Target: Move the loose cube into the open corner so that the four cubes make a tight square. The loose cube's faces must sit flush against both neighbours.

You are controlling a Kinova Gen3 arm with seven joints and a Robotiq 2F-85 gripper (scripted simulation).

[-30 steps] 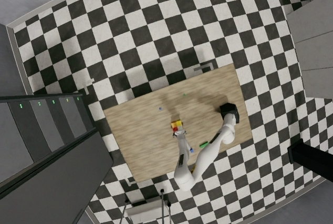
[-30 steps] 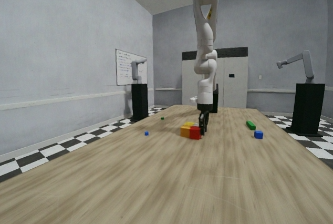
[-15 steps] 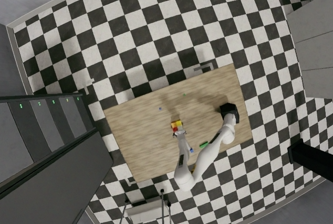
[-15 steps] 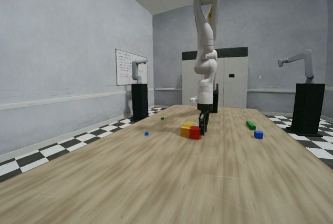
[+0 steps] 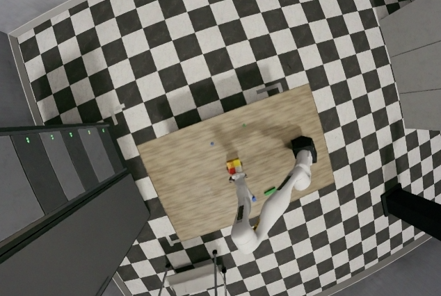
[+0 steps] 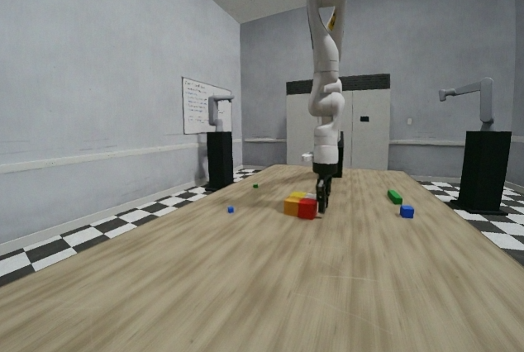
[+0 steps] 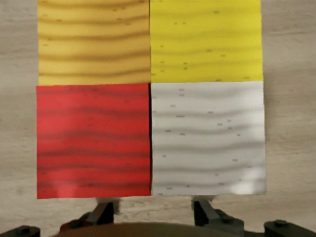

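Though a thin dark seam leaves flushness against white (image 5: 238,169) (image 6: 311,196) (image 7: 207,139) uncertain, red (image 5: 231,171) (image 6: 307,208) (image 7: 93,141) — likely the loose cube — sits in its corner, just ahead and left of the half-open, empty gripper (image 5: 238,178) (image 6: 321,210) (image 7: 154,220) in the wrist view.

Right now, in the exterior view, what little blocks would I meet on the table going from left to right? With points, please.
Small blue cube (image 6: 231,209) → small green block (image 6: 255,186) → orange cube (image 6: 290,206) → red cube (image 6: 307,208) (image 5: 231,171) (image 7: 93,141) → long green block (image 6: 394,197) (image 5: 270,191) → larger blue cube (image 6: 407,211) (image 5: 254,199)
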